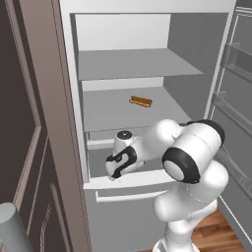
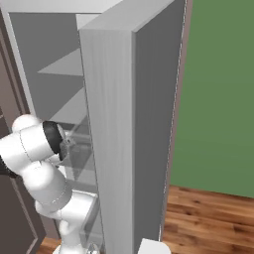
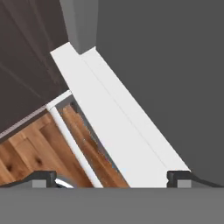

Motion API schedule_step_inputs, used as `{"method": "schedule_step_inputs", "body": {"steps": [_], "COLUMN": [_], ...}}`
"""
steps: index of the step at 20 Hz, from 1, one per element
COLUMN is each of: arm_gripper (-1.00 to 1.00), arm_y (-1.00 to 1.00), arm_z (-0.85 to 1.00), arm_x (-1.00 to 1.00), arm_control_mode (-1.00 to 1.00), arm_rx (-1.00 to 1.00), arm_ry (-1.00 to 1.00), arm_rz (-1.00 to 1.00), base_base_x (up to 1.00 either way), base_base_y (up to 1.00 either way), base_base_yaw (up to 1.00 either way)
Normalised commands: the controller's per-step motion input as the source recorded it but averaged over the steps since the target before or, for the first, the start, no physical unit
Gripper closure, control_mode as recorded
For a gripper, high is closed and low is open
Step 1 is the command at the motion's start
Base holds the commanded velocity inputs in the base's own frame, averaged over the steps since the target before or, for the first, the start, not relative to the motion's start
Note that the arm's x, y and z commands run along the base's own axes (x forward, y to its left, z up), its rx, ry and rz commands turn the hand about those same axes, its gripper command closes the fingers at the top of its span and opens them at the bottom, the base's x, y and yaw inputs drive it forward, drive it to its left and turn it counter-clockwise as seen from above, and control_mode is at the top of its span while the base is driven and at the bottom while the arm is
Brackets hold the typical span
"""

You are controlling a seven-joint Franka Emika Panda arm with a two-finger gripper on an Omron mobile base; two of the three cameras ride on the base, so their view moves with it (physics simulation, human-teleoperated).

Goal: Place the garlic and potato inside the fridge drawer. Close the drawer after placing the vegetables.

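A white robot arm reaches into an open fridge, its gripper (image 1: 115, 173) hanging just over the front edge of the fridge drawer (image 1: 129, 180), which stands pulled out below the shelves. In the hand view the two finger tips (image 3: 178, 177) sit far apart, one above the drawer's dark inside and one out over the wooden floor (image 3: 26, 157), so the jaws stand open with nothing between them. The drawer's pale front lip (image 3: 114, 127) and the slim bar handle (image 3: 70, 140) on the fridge's lower front run slantwise under the hand; the part of the drawer's inside that shows is bare. Two flat grey shelves (image 1: 133, 64) sit above, and one elongated orange-brown item (image 1: 141, 101) lies on the lower shelf (image 1: 110, 110).
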Motion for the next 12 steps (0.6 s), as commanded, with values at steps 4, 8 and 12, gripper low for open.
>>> {"method": "schedule_step_inputs", "body": {"steps": [4, 8, 12], "arm_gripper": [-1.00, -1.00, -1.00], "arm_y": [0.00, 0.00, 0.00], "arm_z": [0.00, 0.00, 0.00], "arm_x": [0.59, 0.57, 0.42], "arm_control_mode": [-1.00, -1.00, -1.00], "arm_rx": [0.05, 0.06, 0.04], "arm_ry": [-0.04, -0.05, -0.05], "arm_rz": [0.00, 0.00, 0.00], "base_base_x": [0.00, 0.00, 0.00], "base_base_y": [0.00, 0.00, 0.00], "base_base_yaw": [0.00, 0.00, 0.00]}}
